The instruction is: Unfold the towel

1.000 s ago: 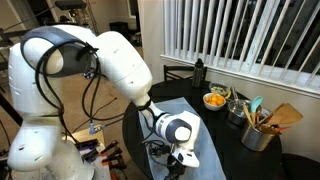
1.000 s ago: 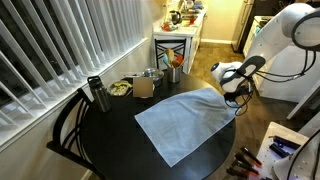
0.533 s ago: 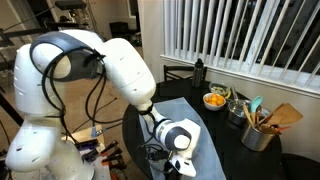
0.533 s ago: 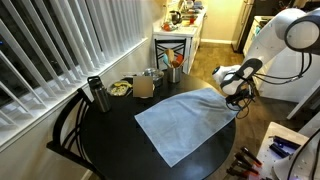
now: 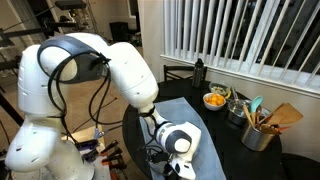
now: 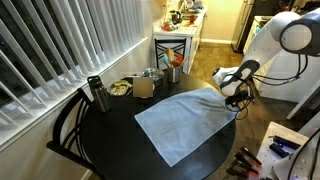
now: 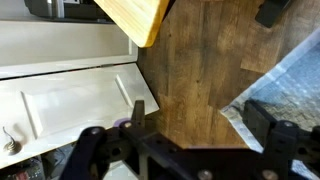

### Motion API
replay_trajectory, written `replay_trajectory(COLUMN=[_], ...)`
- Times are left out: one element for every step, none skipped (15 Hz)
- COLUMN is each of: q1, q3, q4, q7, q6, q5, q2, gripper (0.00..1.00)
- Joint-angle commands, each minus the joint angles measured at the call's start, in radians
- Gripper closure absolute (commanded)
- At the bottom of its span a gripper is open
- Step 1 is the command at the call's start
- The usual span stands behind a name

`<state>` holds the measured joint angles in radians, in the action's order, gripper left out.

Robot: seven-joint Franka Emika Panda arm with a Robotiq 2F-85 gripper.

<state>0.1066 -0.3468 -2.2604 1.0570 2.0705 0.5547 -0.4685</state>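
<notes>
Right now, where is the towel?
In an exterior view the towel lies flat on the round black table, on the robot arm side, away from the bowl by the blinds.

Round black table is carrying the towel, lying flat, one corner seemingly overhanging the edge. Bottle, orange-filled bowl and utensil pot are sitting along the window-side rim.

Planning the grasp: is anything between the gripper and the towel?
Nothing visible. The open gripper hangs just past the table edge, beside the towel corner. The bowl of oranges and utensil holder stand far off by the blinds.
</notes>
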Motion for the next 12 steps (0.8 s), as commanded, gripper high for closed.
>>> replay_trajectory(q1=[0.017,0.024,0.032,0.035,0.037,0.040,0.042,0.044,0.044,0.044,0.044,0.048], q3=[0.001,0.001,0.004,0.004,0.005,0.008,0.009,0.012,0.015,0.017,0.020,0.026], q4=[-0.037,-0.058,-0.071,-0.084,-0.099,-0.113,-0.132,-0.149,-0.170,-0.191,-0.211,-0.233], q7=[-0.018,-0.023,-0.036,-0.049,-0.059,-0.074,-0.083,-0.102,-0.115,-0.129,-0.146,-0.164], q6=[0.053,0.098,0.139,0.167,0.197,0.222,0.253,0.280,0.311,0.342,0.374,0.408], q5=[-0.007,-0.014,-0.026,-0.034,-0.043,-0.056,-0.066,-0.078,-0.085,-0.088,-0.091,-0.105], q2=[0.069,0.104,0.132,0.161,0.191,0.222,0.253,0.287,0.320,0.354,0.387,0.417], gripper=[0.00,0.00,0.00,0.00,0.00,0.00,0.00,0.00,0.00,0.00,0.00,0.00])
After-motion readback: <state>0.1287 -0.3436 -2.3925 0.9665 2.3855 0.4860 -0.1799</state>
